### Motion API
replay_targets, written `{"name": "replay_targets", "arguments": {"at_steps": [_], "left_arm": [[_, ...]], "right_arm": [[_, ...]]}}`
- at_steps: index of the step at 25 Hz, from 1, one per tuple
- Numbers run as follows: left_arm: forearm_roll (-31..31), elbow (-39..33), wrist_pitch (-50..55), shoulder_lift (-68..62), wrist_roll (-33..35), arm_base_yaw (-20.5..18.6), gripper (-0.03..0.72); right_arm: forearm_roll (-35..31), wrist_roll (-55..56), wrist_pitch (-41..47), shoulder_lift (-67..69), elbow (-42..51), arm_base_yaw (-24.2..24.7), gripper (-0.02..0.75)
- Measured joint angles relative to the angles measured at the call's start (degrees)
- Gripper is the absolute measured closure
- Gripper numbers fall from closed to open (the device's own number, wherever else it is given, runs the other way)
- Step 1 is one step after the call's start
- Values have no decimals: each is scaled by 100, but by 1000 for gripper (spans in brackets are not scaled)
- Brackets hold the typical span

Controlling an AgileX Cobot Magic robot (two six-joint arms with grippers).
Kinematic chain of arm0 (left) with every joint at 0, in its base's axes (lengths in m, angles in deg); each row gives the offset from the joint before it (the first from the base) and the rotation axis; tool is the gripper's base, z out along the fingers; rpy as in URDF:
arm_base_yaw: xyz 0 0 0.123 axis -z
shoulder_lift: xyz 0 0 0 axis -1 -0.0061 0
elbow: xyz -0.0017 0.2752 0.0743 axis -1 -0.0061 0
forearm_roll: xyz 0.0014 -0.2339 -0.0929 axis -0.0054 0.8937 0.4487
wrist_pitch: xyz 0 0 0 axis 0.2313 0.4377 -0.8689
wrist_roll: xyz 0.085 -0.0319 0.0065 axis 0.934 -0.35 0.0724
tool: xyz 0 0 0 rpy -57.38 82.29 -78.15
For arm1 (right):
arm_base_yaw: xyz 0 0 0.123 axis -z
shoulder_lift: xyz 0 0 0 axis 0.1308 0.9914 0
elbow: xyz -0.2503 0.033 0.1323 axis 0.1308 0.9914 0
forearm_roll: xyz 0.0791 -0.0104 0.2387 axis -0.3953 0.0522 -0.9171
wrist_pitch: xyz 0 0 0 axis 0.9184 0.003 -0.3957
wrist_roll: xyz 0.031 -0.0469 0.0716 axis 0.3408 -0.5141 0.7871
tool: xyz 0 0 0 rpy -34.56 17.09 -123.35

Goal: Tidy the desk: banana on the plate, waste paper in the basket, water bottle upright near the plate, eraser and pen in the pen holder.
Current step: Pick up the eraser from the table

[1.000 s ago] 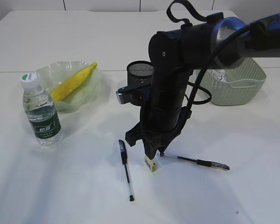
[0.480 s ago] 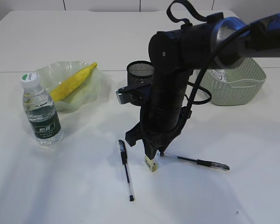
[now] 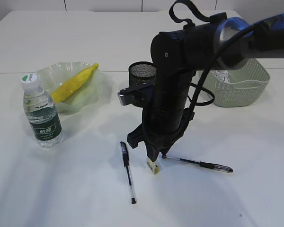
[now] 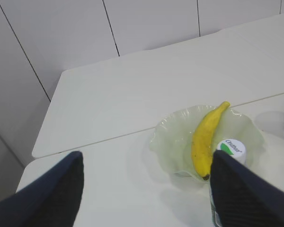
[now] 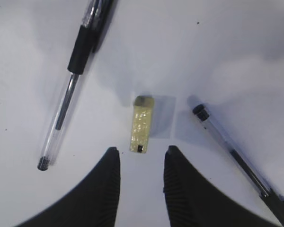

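Now over the eraser (image 5: pixel 142 124): right gripper (image 5: pixel 141 156) poised just above, jaws partly apart and empty, fingertips at the near end of the block. Best lowered straight, jaws astride the narrow sides, clear of the left pen (image 3: pixel 128 171) and the right pen (image 3: pixel 199 164) flanking the eraser. Then up and back to the pen holder (image 3: pixel 142 73), beyond the eraser behind the arm. Left gripper (image 4: pixel 142 189) wide apart, empty, away near the plate (image 3: pixel 97 92). Plain white desk (image 3: pixel 61 189), smooth, faintly specked; panelled pale wall behind.
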Motion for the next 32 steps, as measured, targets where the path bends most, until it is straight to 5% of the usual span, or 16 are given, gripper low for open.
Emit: {"name": "replay_targets", "arguments": {"at_steps": [32], "left_arm": [[0,0,0,0,0,0,95]], "right_arm": [[0,0,14,0,0,0,496]]}}
